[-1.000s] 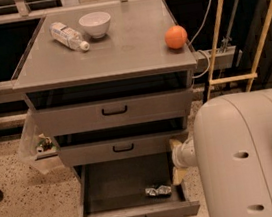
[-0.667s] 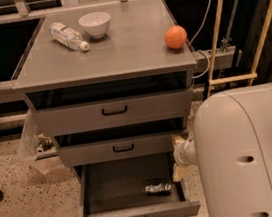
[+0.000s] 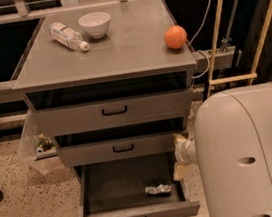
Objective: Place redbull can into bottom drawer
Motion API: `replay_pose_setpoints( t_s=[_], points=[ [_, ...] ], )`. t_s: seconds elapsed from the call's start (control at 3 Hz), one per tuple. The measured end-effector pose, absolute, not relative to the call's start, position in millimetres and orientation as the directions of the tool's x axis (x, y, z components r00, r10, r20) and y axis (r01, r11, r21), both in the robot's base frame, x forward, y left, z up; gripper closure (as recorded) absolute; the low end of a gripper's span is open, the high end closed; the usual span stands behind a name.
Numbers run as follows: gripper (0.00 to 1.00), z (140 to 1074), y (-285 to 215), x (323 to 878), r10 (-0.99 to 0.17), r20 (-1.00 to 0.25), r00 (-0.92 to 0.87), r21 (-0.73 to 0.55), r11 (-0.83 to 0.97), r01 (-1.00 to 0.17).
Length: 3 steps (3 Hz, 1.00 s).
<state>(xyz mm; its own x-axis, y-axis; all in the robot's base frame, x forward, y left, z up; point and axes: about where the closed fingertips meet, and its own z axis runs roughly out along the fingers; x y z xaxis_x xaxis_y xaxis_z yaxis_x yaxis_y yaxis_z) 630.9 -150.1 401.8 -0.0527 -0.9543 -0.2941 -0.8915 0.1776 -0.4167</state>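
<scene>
Found the bottom drawer (image 3: 111,184) standing wide open at the lower middle of the frame, with a dark floor in plain view and a small black handle on the front panel near the lower edge. Spotted the redbull can (image 3: 158,189) lying on its side on that floor, toward the drawer's front right corner, turned roughly crosswise to the frame.

Made out the claw (image 3: 180,156) just beside the drawer's right wall, above and to the right of the can and apart from it, poking out from the left side of the bulky white arm (image 3: 248,155) in the lower right of the frame. Found the claw released.

Noted the middle drawer (image 3: 92,153) and the top drawer (image 3: 67,120) stacked above the open one, both shallower and each with a black handle at the centre.

Saw, on the grey table (image 3: 128,51) across the upper middle, a clear plastic bottle (image 3: 67,36) lying on its side at the upper left with the white cap pointing toward the centre, and a white bowl (image 3: 95,24) upright just beside it. Picked out an orange ball (image 3: 175,37) near the table's right edge, well apart from both.
</scene>
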Motion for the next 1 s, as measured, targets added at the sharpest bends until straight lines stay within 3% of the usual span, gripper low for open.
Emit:
replay_pose_setpoints(
  t_s=[1.0],
  points=[
    [0.0,587,-267,560,-0.76,-0.532,-0.375,-0.453,0.629,-0.632]
  ],
)
